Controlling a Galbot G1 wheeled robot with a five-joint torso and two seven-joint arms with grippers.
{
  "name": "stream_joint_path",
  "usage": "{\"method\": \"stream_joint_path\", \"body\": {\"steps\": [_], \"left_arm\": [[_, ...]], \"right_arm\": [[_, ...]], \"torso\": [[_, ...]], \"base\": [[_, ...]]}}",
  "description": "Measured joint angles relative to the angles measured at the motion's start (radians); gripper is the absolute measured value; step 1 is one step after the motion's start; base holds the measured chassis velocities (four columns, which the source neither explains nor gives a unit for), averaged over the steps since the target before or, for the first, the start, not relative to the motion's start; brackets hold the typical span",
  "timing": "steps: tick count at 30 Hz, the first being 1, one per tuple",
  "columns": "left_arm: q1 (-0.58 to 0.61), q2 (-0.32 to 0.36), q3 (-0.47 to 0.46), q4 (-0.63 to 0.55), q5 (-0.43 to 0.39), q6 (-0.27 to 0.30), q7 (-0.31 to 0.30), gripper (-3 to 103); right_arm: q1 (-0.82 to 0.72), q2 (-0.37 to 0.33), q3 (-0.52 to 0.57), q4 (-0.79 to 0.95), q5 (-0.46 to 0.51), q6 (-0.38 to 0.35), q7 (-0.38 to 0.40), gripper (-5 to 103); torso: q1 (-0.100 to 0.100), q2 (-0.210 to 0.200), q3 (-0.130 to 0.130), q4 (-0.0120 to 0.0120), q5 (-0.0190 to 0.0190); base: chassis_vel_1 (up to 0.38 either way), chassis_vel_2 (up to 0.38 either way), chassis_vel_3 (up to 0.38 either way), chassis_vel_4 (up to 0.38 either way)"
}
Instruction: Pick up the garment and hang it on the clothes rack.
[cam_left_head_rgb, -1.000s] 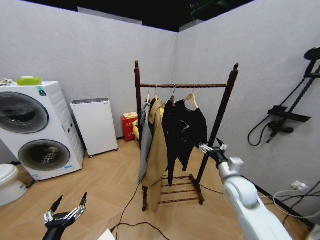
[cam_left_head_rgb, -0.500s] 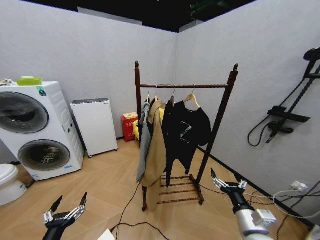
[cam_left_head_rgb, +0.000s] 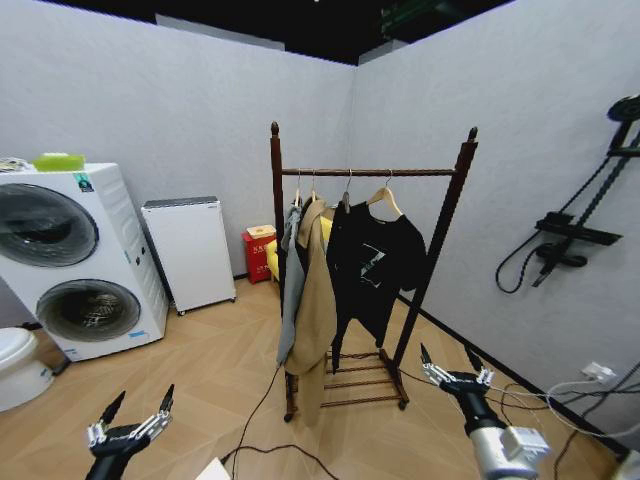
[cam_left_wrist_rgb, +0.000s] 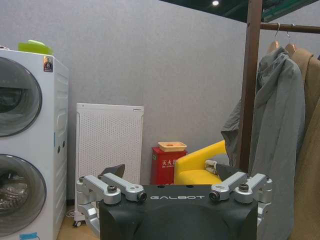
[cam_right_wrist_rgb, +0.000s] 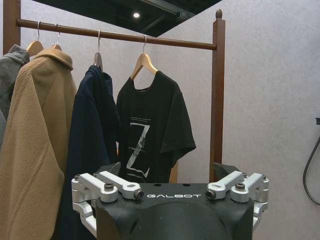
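Here the garment (cam_left_head_rgb: 338, 270) hangs on the clothes rack (cam_left_head_rgb: 365, 172) at frame centre; the right gripper (cam_left_head_rgb: 453, 372), lower right, fingers spread and empty, has already withdrawn, clear of hangers.

The room is evenly and softly lit from overhead; a small round ceiling lamp (cam_right_wrist_rgb: 136, 15) glows against the dark ceiling in the right wrist view, and another (cam_left_wrist_rgb: 215, 3) in the left wrist view. The pale grey walls (cam_left_head_rgb: 180, 110) show no hard shadows. The head view is wide-angle: the tall dark reddish-brown wooden clothes rack (cam_left_head_rgb: 455, 215) has posts that lean outward, and the white stacked washing machine (cam_left_head_rgb: 70, 260) bows at the edge. The light wooden floor (cam_left_head_rgb: 220, 380) carries a faint sheen. All views are sharp.
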Motion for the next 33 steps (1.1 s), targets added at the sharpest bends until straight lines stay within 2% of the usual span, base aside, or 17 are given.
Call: {"method": "stream_joint_path", "body": {"steps": [15, 33], "left_arm": [[0.000, 0.000, 0.000, 0.000, 0.000, 0.000, 0.000, 100], [0.000, 0.000, 0.000, 0.000, 0.000, 0.000, 0.000, 100]], "right_arm": [[0.004, -0.001, -0.001, -0.003, 0.001, -0.001, 0.001, 100], [0.005, -0.002, -0.002, -0.005, 0.002, -0.002, 0.001, 100]], "torso": [[0.000, 0.000, 0.000, -0.0001, 0.0000], [0.000, 0.000, 0.000, -0.0003, -0.0002]], "base": [[-0.015, -0.013, -0.014, -0.016], [-0.095, -0.102, -0.104, -0.096]]}}
